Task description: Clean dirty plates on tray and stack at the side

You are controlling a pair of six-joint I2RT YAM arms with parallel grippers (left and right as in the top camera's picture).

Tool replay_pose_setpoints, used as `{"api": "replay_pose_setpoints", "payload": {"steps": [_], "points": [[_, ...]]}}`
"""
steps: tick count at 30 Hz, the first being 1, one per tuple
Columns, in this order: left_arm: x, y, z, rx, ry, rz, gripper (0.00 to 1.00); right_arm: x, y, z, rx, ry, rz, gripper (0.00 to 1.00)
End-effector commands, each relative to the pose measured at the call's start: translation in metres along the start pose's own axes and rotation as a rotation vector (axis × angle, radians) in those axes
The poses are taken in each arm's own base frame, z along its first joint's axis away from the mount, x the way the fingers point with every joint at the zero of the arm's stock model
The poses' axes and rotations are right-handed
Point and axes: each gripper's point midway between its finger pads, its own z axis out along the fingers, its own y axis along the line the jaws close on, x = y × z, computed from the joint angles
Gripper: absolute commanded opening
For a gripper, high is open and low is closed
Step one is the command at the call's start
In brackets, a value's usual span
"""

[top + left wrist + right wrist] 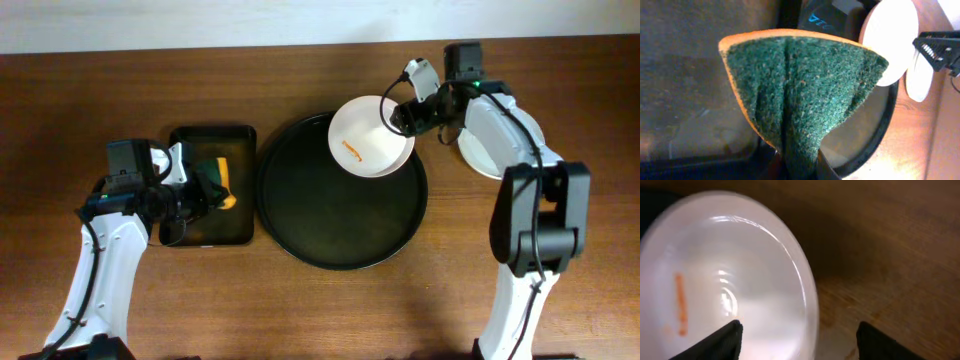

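Observation:
A white plate (365,140) with an orange smear (680,302) lies at the upper right of the round black tray (320,225), over its rim. My right gripper (395,115) is open, its fingers (797,340) straddling the plate's right rim (807,295), one over the inside and one outside. More white plates (490,155) lie on the table right of the tray, partly hidden by my right arm. My left gripper (205,185) is shut on a green and orange sponge (800,85) and holds it above the rectangular tray. The smeared plate also shows in the left wrist view (890,40).
A smaller rectangular black tray (200,235) lies left of the round tray, under my left gripper. Bare wooden table lies in front of both trays. A white wall edge runs along the back of the table.

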Motion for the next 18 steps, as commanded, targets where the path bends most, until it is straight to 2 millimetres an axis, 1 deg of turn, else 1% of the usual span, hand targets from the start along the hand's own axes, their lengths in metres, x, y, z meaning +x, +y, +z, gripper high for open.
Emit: {"api": "replay_pose_setpoints", "payload": {"steps": [1,2,3,4,5,6,8,9,10,11,12,13,14,15,16,17,18], "points": [[-0.003,0.007,-0.002,-0.05,-0.024,0.024,0.09,0.016,0.001,0.028,-0.041,0.036,0.011,0.66],[-0.004,0.009,-0.002,-0.061,-0.027,0.024,0.09,0.021,0.006,0.036,-0.083,0.037,0.018,0.55],[-0.004,0.009,-0.002,-0.062,-0.027,0.024,0.09,0.022,0.007,0.038,-0.091,0.04,0.021,0.36],[-0.004,0.009,-0.002,-0.062,-0.027,0.024,0.09,0.024,0.007,0.037,-0.093,0.046,0.025,0.2],[-0.004,0.009,-0.002,-0.062,-0.027,0.024,0.09,0.021,0.008,0.032,-0.091,0.044,0.026,0.05],[-0.004,0.009,-0.002,-0.062,-0.027,0.024,0.09,0.017,0.006,0.024,-0.085,0.035,0.031,0.04],[-0.004,0.009,-0.002,-0.062,-0.027,0.024,0.09,-0.002,0.002,-0.003,-0.048,-0.003,0.057,0.04],[-0.004,0.009,-0.002,-0.062,-0.027,0.023,0.08,-0.01,0.001,-0.02,-0.015,-0.014,0.056,0.04],[-0.003,0.009,-0.002,-0.063,-0.024,0.022,0.08,-0.02,-0.003,-0.044,0.063,-0.022,0.045,0.04],[-0.002,0.009,-0.002,-0.063,-0.021,0.02,0.08,-0.026,-0.007,-0.064,0.146,-0.023,0.051,0.04],[-0.002,0.009,-0.002,-0.064,-0.02,0.028,0.03,-0.031,-0.011,-0.098,0.271,-0.02,0.073,0.04],[-0.002,0.009,-0.002,-0.064,-0.019,0.062,0.01,-0.032,-0.011,-0.119,0.344,-0.016,0.101,0.04],[-0.003,0.012,-0.003,-0.082,-0.023,0.103,0.01,-0.031,-0.009,-0.144,0.43,-0.017,0.156,0.04],[-0.005,0.02,-0.003,-0.13,-0.033,0.114,0.0,-0.027,-0.004,-0.166,0.499,-0.016,0.217,0.04],[-0.01,0.04,-0.007,-0.246,-0.057,0.113,0.01,-0.02,0.008,-0.187,0.548,-0.011,0.283,0.04],[-0.012,0.046,-0.008,-0.294,-0.065,0.117,0.01,-0.015,0.016,-0.196,0.566,-0.006,0.318,0.04],[-0.013,0.055,-0.006,-0.364,-0.075,0.135,0.01,-0.007,0.03,-0.202,0.575,0.011,0.375,0.04]]}}
